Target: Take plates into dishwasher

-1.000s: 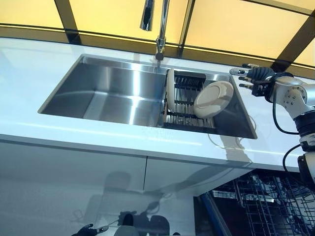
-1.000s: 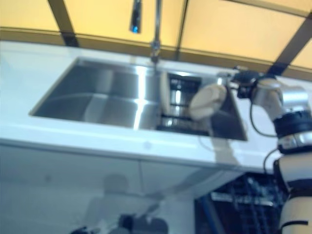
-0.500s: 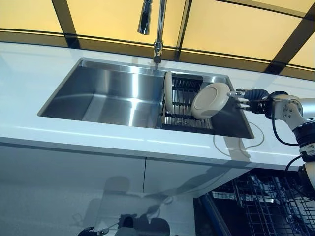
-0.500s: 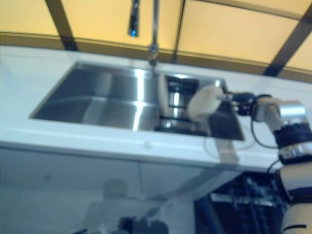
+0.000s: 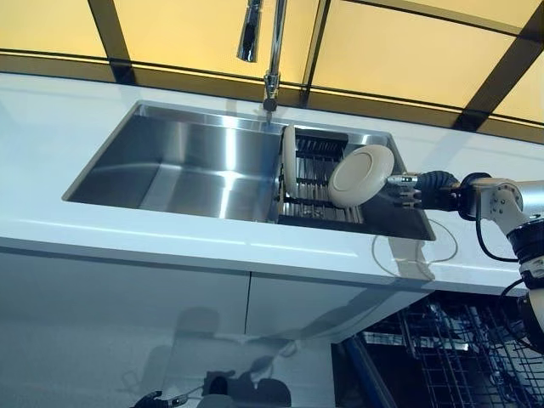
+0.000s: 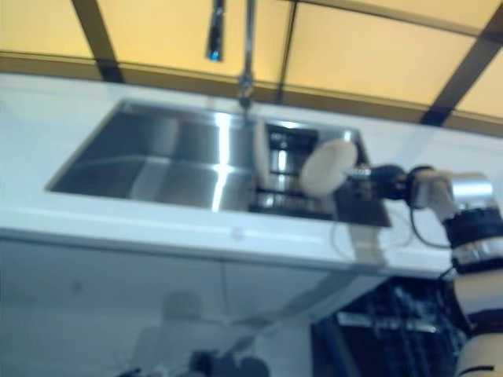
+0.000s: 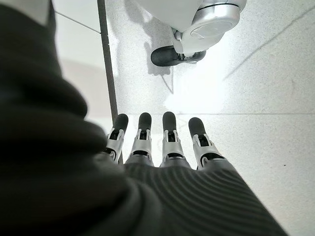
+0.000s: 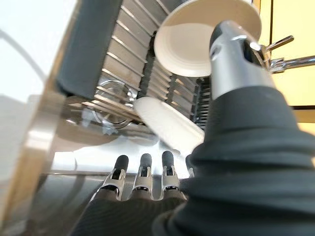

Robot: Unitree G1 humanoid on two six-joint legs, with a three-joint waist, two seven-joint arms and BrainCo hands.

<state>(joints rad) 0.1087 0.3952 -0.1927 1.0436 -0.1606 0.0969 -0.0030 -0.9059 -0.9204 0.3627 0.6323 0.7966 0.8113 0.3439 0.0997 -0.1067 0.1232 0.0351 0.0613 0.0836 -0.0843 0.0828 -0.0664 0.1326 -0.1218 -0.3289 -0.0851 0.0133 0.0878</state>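
Two cream plates stand in a black dish rack (image 5: 319,183) in the right end of the steel sink (image 5: 183,166). One plate (image 5: 290,160) is upright on edge at the rack's left. The other plate (image 5: 361,176) leans tilted with its underside toward me. My right hand (image 5: 422,189) reaches in from the right over the sink's rim, open, fingertips just beside the tilted plate's edge and holding nothing. In the right wrist view both plates (image 8: 206,34) (image 8: 167,129) show past the straight fingers (image 8: 142,169). My left hand (image 7: 162,142) hangs open over the floor.
A chrome faucet (image 5: 272,51) rises behind the sink. The white countertop (image 5: 170,238) runs all round it. The open dishwasher's dark wire rack (image 5: 463,357) sits below the counter at the lower right. White cabinet fronts (image 5: 127,323) fill the lower left.
My right hand has come down from above the far counter and moved left over the sink's edge, up to the tilted plate's rim. The plates have not moved.
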